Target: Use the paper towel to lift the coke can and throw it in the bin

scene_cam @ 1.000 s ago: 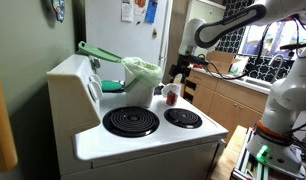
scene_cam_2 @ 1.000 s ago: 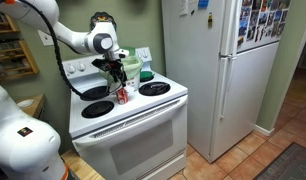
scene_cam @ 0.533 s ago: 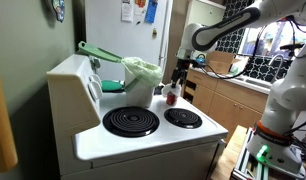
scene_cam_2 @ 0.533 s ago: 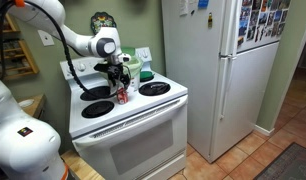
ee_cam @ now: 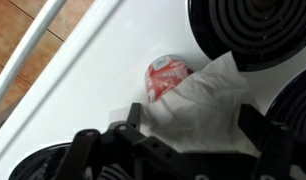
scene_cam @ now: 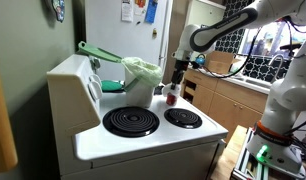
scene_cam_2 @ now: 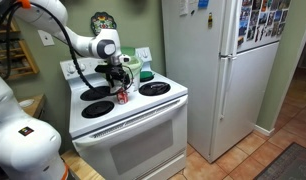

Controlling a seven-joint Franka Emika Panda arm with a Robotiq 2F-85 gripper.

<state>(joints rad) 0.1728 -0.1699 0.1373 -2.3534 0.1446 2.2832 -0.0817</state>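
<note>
A red coke can (ee_cam: 168, 78) stands on the white stovetop between the burners, and a white paper towel (ee_cam: 205, 108) is draped against it. My gripper (ee_cam: 193, 125) is open just above, one finger on either side of the towel, holding nothing. In both exterior views the gripper (scene_cam: 177, 80) (scene_cam_2: 119, 80) hangs directly over the can (scene_cam: 171, 97) (scene_cam_2: 121, 96). A green bag-lined container (scene_cam: 143, 72) sits at the back of the stove.
Black coil burners (scene_cam: 131, 121) (scene_cam_2: 97, 108) surround the can. The stove's back panel (scene_cam: 78, 85) rises behind it. A white fridge (scene_cam_2: 218, 70) stands beside the stove. Wooden cabinets (scene_cam: 228, 100) lie beyond the stove.
The arm has shifted slightly above the can. The can and the towel stay in place.
</note>
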